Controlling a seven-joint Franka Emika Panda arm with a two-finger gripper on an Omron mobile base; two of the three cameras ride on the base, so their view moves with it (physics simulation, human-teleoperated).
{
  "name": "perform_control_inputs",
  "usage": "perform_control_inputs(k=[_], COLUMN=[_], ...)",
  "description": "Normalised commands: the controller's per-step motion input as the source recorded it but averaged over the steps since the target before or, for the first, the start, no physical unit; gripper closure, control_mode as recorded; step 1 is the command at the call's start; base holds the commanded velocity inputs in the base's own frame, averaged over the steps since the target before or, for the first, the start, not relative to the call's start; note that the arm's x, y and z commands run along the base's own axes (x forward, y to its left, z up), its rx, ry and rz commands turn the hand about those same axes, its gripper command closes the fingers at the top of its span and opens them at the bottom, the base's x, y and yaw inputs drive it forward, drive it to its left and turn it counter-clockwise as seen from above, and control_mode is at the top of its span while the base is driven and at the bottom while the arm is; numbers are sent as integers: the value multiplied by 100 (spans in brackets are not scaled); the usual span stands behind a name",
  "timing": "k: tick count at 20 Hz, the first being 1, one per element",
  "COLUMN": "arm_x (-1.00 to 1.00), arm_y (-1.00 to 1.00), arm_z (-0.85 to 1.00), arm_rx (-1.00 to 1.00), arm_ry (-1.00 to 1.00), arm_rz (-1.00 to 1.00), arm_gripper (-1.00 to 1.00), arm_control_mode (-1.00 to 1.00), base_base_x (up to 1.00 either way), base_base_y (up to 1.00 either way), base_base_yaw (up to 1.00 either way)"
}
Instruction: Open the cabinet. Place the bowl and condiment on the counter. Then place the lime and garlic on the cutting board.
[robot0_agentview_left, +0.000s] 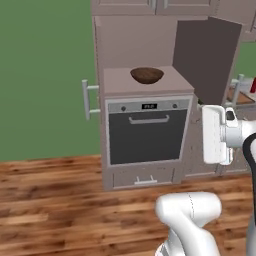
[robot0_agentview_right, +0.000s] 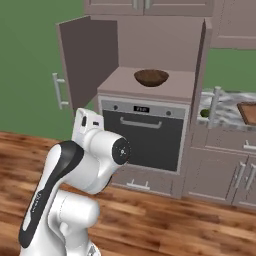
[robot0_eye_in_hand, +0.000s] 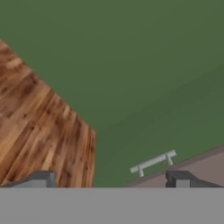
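Gripper: gripper stands wide open with nothing between its two dark tips, pointed at the green wall and the wooden floor; a grey bar handle on a taupe door edge lies just above the right tip.
Cabinet: cabinet is open, both doors swung outward; the left door carries a grey bar handle on its outer face, and the right door stands angled out to the right.
Bowl: dark-brown wooden bowl sits upright on the shelf inside the cabinet, directly above the built-in oven, well apart from the gripper.
Condiment: a red sliver shows at the right edge of the left base view, beyond the open right door; too little is visible to tell how it stands.
Table: marble table runs to the right of the cabinet.
Lime: small dark-green lime rests on the table, just beside the cabinet's right door.
Cutting board: reddish-brown cutting board lies flat on the table at the right edge, apart from the lime.
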Motion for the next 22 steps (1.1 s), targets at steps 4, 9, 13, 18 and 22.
perform_control_inputs(k=[4,9,13,18,22], arm_x=[0,0,0,0,0], arm_y=[0,0,0,0,0], arm_z=[0,0,0,0,0], arm_rx=[0,0,0,0,0], arm_ry=[0,0,0,0,0], arm_rz=[0,0,0,0,0], arm_gripper=[-100,-100,-100,-100,-100], arm_control_mode=[100,100,100,100,100], base_base_x=[70,70,67,64,63], base_base_y=[0,0,0,0,0], base_base_yaw=[0,0,0,0,0])
